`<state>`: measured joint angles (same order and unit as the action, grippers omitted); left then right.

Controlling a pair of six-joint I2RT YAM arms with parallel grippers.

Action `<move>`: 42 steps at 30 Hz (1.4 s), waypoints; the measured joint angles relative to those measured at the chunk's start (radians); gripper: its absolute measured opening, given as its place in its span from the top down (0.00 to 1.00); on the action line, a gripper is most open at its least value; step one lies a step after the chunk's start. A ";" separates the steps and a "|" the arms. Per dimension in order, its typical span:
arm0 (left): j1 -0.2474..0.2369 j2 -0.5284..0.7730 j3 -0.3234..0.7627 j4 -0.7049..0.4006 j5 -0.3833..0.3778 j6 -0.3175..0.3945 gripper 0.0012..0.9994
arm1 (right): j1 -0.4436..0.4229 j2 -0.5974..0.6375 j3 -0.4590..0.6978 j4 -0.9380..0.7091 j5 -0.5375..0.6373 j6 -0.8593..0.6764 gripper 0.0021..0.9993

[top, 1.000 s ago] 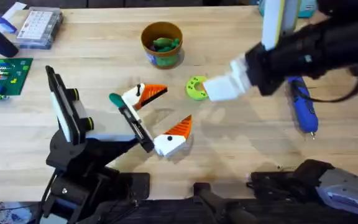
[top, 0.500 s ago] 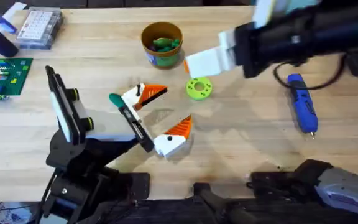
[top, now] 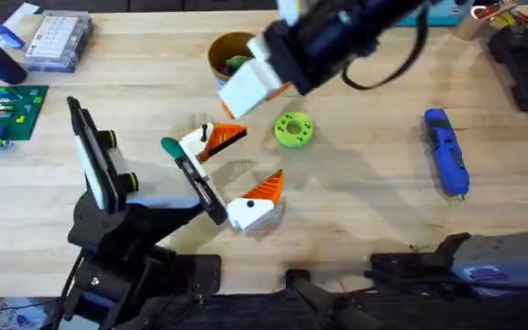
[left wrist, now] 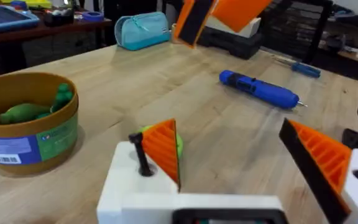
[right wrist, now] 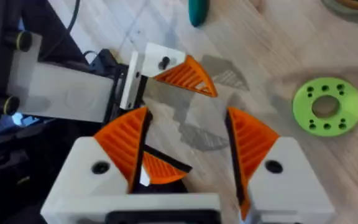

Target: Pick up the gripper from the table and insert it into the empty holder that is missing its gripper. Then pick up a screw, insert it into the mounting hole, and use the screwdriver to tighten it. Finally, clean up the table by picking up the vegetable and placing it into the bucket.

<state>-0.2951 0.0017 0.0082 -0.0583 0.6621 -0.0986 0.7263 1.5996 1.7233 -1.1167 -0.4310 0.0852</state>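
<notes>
The gripper [top: 211, 139], a white block with an orange wedge and black pin [right wrist: 164, 62], sits on the black holder [top: 200, 183] with a separate teal thing on the table beyond it. That hand is my left gripper [top: 236, 170], open, with its twin wedge [top: 257, 202] wide apart and nothing between. My right gripper [top: 246, 89] hovers open and empty [right wrist: 185, 140] just in front of the bucket [top: 225, 48], partly covering it. A green vegetable [left wrist: 33, 111] lies inside the bucket [left wrist: 27, 134]. The blue screwdriver [top: 446, 163] lies flat on the table [top: 365, 211] at the right.
A lime-green ring disc [top: 293, 129] lies between the left hand and the screwdriver. A clear parts box [top: 58, 41] and a green circuit board [top: 7, 112] sit at the far left. Black gear [top: 525, 55] stands at the far right corner.
My right arm has swung left and away from me, from over the screwdriver and disc to the bucket. The screwdriver now shows in full. The left arm has not moved.
</notes>
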 joint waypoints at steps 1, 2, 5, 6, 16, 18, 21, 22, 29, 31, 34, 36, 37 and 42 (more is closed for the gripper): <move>0.000 0.000 0.000 0.000 0.000 0.000 0.01 | 0.008 0.021 0.027 -0.016 -0.003 -0.012 0.30; 0.000 0.000 0.000 0.000 0.000 0.000 0.01 | 0.016 0.042 0.053 -0.032 -0.004 -0.023 0.32; 0.000 0.000 0.000 0.000 0.000 0.000 0.01 | 0.047 0.091 0.102 -0.042 -0.004 -0.051 0.35; 0.000 0.000 0.000 0.000 0.000 0.000 0.01 | 0.059 0.102 0.110 -0.040 -0.004 -0.059 0.35; 0.000 0.000 0.000 0.000 0.000 0.000 0.01 | 0.135 0.164 0.118 -0.001 -0.004 -0.103 0.38; 0.000 0.000 0.000 0.000 0.000 0.000 0.01 | 0.134 0.172 0.119 0.014 -0.004 -0.106 0.38; 0.000 0.000 0.000 0.000 0.000 0.000 0.01 | 0.134 0.184 0.120 0.037 -0.004 -0.109 0.38; 0.000 0.000 0.000 0.000 0.000 0.000 0.01 | 0.134 0.189 0.121 0.042 -0.004 -0.109 0.38; 0.000 0.000 0.000 0.000 0.000 0.000 0.01 | 0.134 0.216 0.121 0.054 -0.004 -0.110 0.41; 0.000 0.000 0.000 0.000 0.000 0.000 0.01 | 0.134 0.218 0.121 0.055 -0.004 -0.112 0.42; 0.000 0.000 0.000 0.000 0.000 0.000 0.01 | 0.134 0.218 0.121 0.056 -0.004 -0.113 0.46; 0.000 0.000 0.000 0.000 0.000 0.000 0.01 | 0.134 0.218 0.121 0.056 -0.004 -0.113 0.47; 0.000 0.000 0.000 0.000 0.000 0.000 0.01 | 0.135 0.218 0.121 0.056 -0.004 -0.113 0.47; 0.000 0.000 0.000 0.000 0.000 0.000 0.01 | 0.144 0.232 0.122 0.051 -0.004 -0.113 0.48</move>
<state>-0.2951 0.0017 0.0082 -0.0586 0.6621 -0.0986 0.8699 1.8314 1.8450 -1.0661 -0.4355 -0.0281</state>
